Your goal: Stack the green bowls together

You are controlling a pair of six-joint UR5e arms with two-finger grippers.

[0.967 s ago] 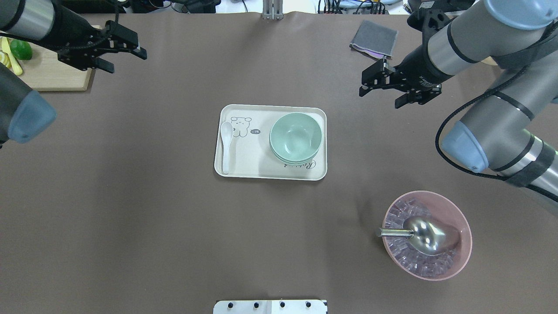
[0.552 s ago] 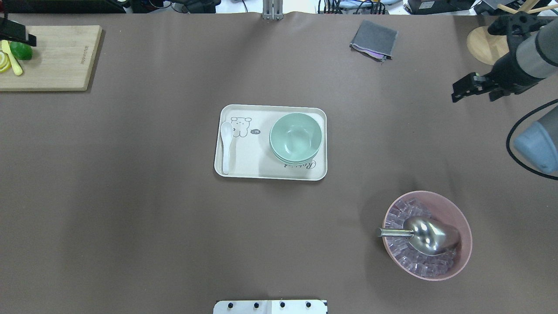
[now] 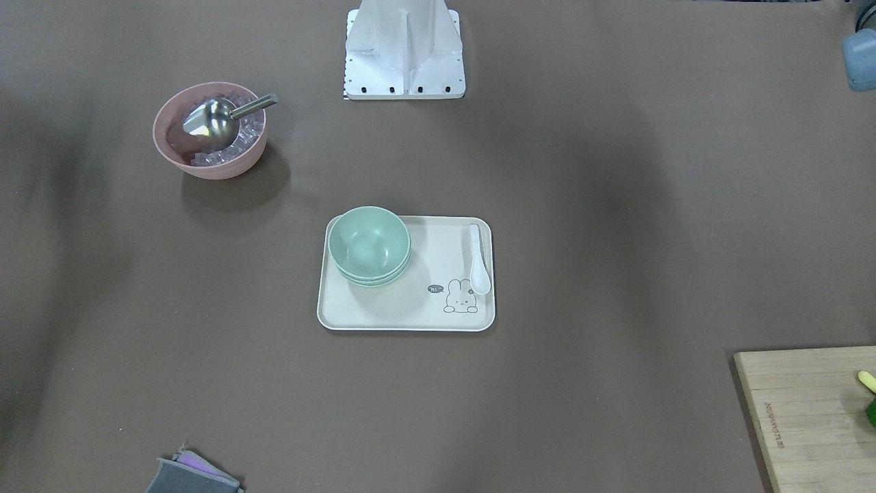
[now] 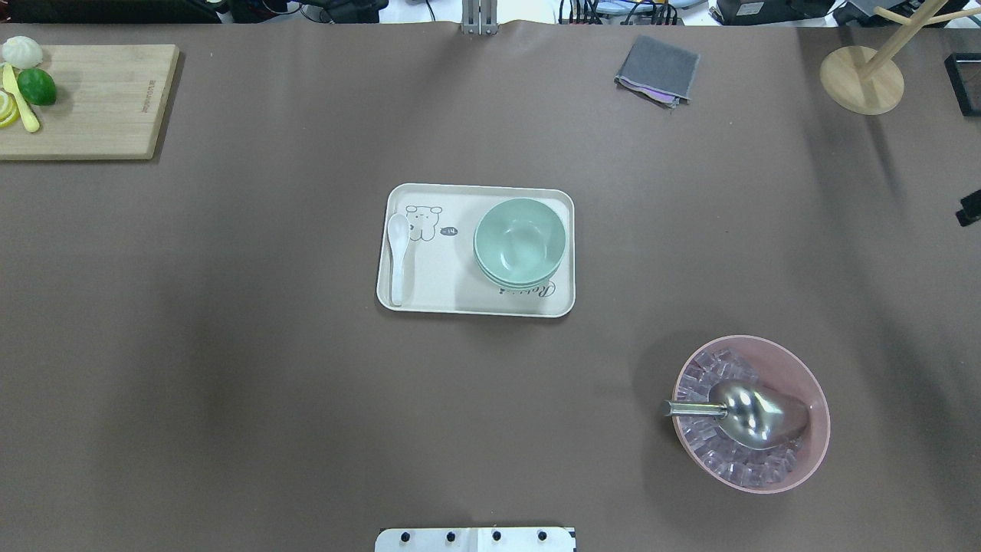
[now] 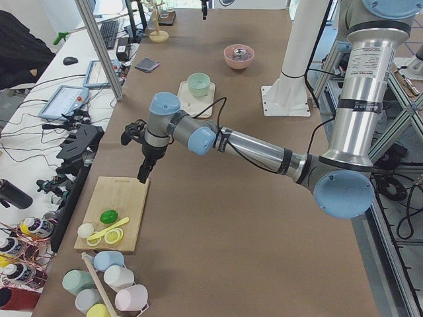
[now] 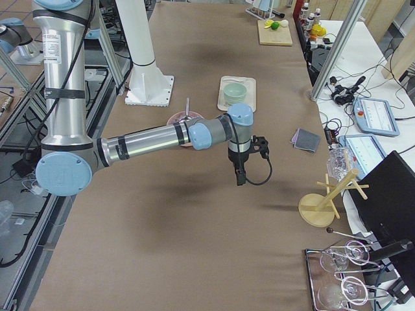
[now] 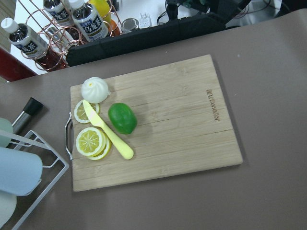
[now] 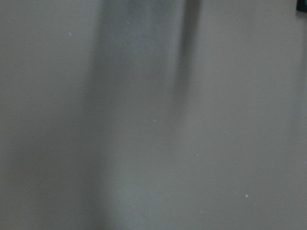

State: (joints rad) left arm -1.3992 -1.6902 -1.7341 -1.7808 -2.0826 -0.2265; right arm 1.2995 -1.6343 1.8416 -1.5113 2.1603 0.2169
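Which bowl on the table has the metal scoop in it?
The pink bowl, alone on the table, its metal scoop resting on clear cubes. The green bowls sit nested on the tray, the top one empty.

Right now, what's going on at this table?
Nothing is being handled. The green bowls sit nested in one stack on the tray, beside a white spoon. The left claw hangs by the cutting board and the right claw over the table at the other end, both well away from the tray.
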